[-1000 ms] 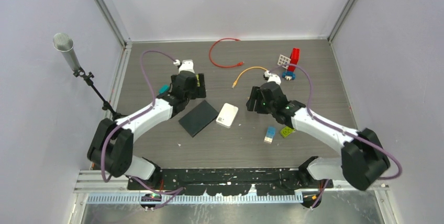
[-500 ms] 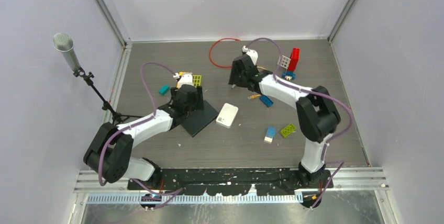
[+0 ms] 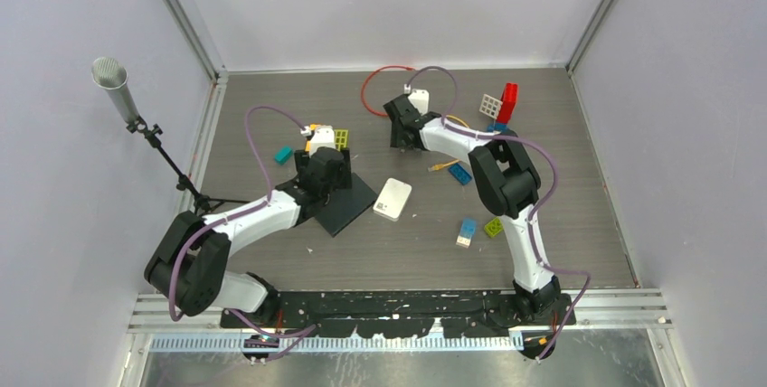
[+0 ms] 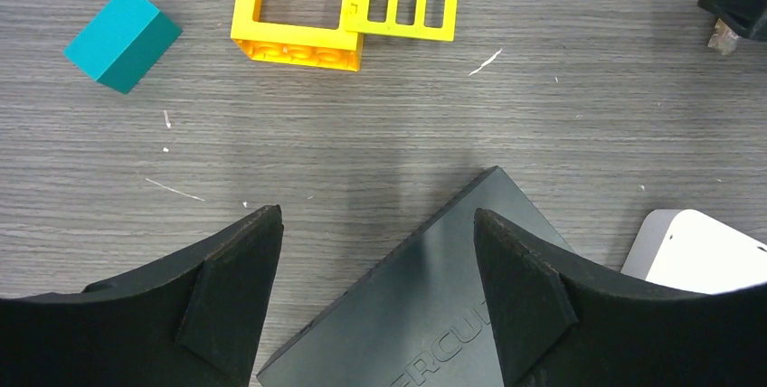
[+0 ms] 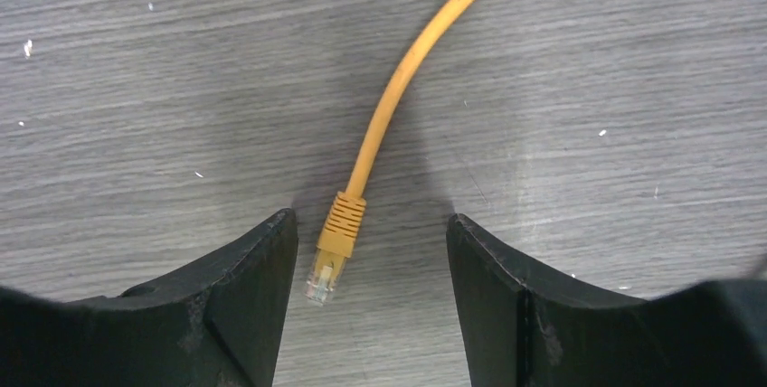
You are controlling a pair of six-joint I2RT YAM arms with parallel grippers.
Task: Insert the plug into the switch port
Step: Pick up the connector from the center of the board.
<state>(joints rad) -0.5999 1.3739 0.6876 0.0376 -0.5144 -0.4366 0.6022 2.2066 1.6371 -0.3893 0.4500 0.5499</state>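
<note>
Room: pale, plain walls [image 3: 380, 7] are closing in the work area on three sides, with metal frame posts [image 3: 181, 12] running up the back corners.
Surface: a dark grey wood-grain table [image 3: 579, 179] is showing small white flecks and scuffs.
Beside the table: a microphone [image 3: 110, 80] on a black stand is standing at the left edge.
Left gripper [image 4: 375, 224]: it is hovering with jaws spread wide, holding nothing, over the far corner of the switch.
Switch [image 4: 425, 315]: the flat dark box is lying left of centre, a white box [image 3: 392, 199] sitting just beside it on the right.
Right gripper [image 5: 371, 224]: it is reaching to the back of the table, jaws parted and empty.
Plug [image 5: 330, 260]: the clear-tipped connector is lying flat on the table between the right fingers, touching neither; its orange cable [image 5: 407, 61] is trailing away.
Red cable [image 3: 364, 90]: it is looping near the back wall.
Loose pieces: a teal block [image 4: 122, 39] and a yellow frame [image 4: 294, 7] are lying beyond the switch.
</note>
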